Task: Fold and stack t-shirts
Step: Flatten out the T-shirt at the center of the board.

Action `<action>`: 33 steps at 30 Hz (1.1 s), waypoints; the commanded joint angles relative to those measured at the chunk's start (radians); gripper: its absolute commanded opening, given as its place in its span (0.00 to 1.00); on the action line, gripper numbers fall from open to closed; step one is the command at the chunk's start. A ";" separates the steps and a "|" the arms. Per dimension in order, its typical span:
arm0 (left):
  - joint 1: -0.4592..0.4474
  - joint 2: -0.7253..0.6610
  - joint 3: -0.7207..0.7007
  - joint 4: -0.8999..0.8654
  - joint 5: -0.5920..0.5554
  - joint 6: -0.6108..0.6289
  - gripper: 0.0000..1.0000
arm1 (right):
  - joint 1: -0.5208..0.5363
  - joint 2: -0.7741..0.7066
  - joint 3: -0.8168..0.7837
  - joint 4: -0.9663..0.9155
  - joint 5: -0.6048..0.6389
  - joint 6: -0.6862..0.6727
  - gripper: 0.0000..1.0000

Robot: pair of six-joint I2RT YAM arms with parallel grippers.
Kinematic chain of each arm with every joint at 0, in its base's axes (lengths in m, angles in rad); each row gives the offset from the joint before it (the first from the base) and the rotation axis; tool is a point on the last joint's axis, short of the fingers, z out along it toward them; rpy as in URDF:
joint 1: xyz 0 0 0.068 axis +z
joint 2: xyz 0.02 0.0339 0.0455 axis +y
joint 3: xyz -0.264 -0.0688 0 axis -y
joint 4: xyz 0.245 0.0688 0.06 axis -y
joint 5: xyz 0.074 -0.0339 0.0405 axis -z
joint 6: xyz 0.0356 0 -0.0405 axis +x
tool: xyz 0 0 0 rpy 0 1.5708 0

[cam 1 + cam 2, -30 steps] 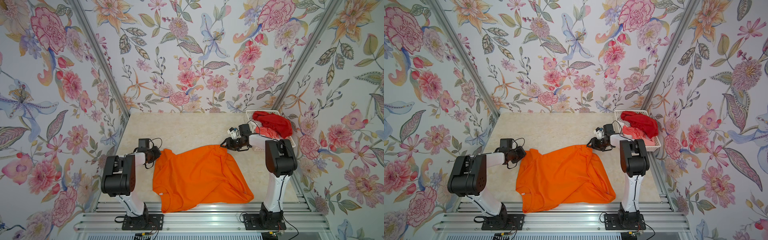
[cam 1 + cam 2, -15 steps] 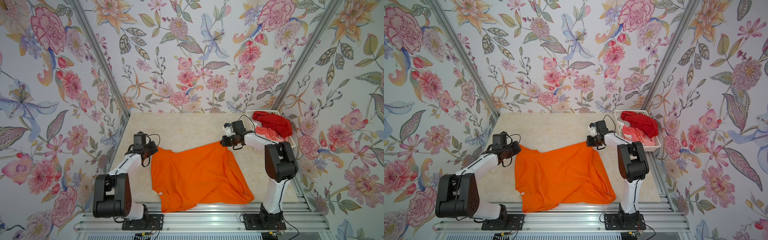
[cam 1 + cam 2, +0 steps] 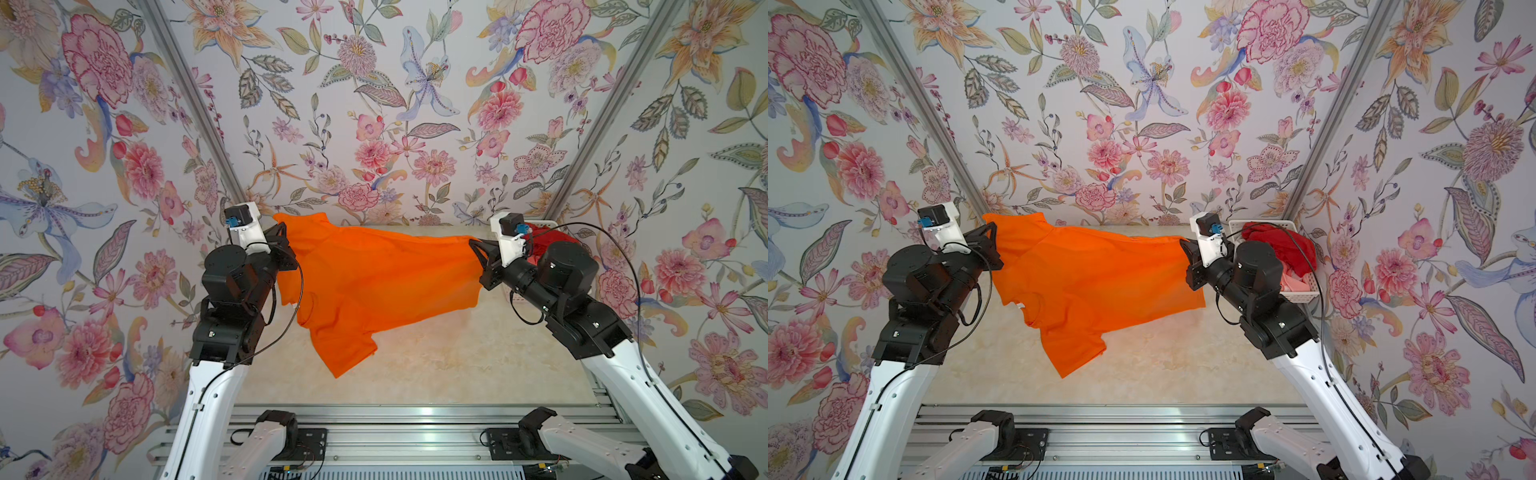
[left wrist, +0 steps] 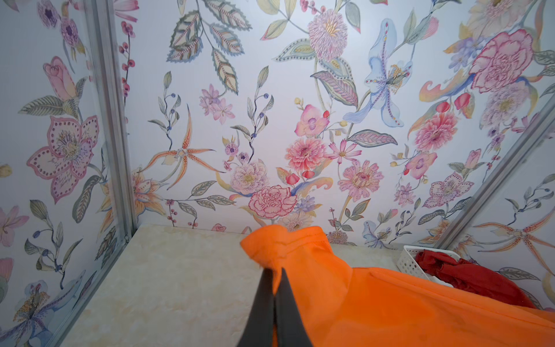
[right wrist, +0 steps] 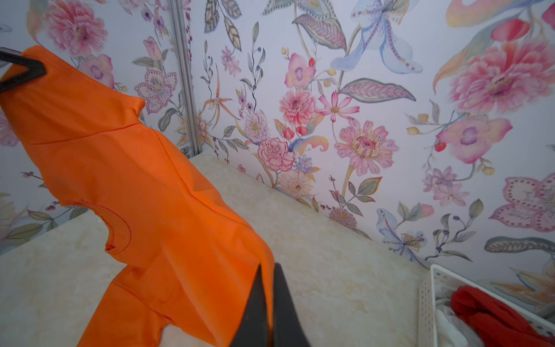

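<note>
Clearly limp and light, the orange t-shirt (image 3: 374, 282) sags between our left gripper (image 3: 284, 233) and right gripper (image 3: 473, 244), each clamped on, probably, sleeve and hem.

Plain orange t-shirt (image 3: 386, 282); red t-shirt (image 3: 1289, 245) (white basket (image 3: 1302, 296)); floral walls (image 3: 1142, 124).
</note>
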 commanded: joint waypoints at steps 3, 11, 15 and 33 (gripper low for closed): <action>-0.011 -0.096 0.100 -0.047 -0.037 0.062 0.00 | 0.066 -0.159 -0.001 0.003 0.009 -0.021 0.00; -0.011 -0.177 0.129 -0.065 -0.089 0.098 0.00 | 0.070 -0.209 -0.007 -0.038 0.035 0.006 0.00; -0.010 -0.168 0.129 -0.090 -0.147 0.097 0.00 | 0.070 -0.196 0.000 -0.045 0.105 0.030 0.00; -0.011 -0.072 0.399 -0.130 0.065 0.130 0.00 | 0.072 -0.249 0.159 -0.032 -0.163 0.028 0.00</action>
